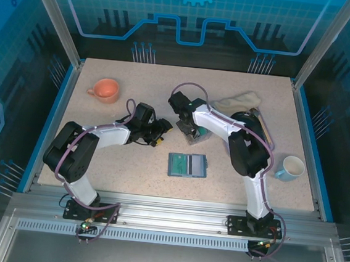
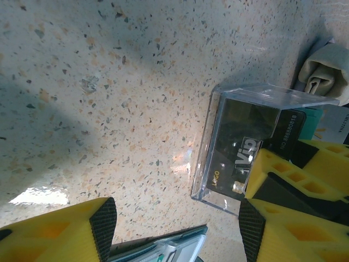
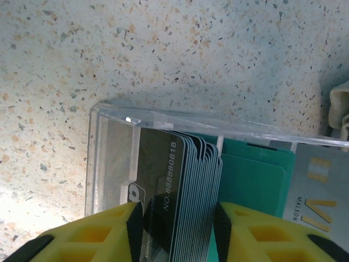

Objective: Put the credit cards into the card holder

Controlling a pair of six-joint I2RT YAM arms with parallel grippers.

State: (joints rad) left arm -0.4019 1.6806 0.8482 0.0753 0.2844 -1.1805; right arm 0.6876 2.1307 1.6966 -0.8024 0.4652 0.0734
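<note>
Grey-teal credit cards [image 3: 180,185] are sitting pinched in our right jaws, card holder [image 1: 187,165] lying just below, centre frame; left jaws gaping empty.

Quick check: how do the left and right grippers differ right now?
The left gripper is wide open and holds nothing, while the right gripper has its fingers closed on either side of the credit cards. The left gripper sits beside the clear box, close to the card holder, while the right gripper is at the box's open side. Both have yellow fingers and are near that box.
</note>
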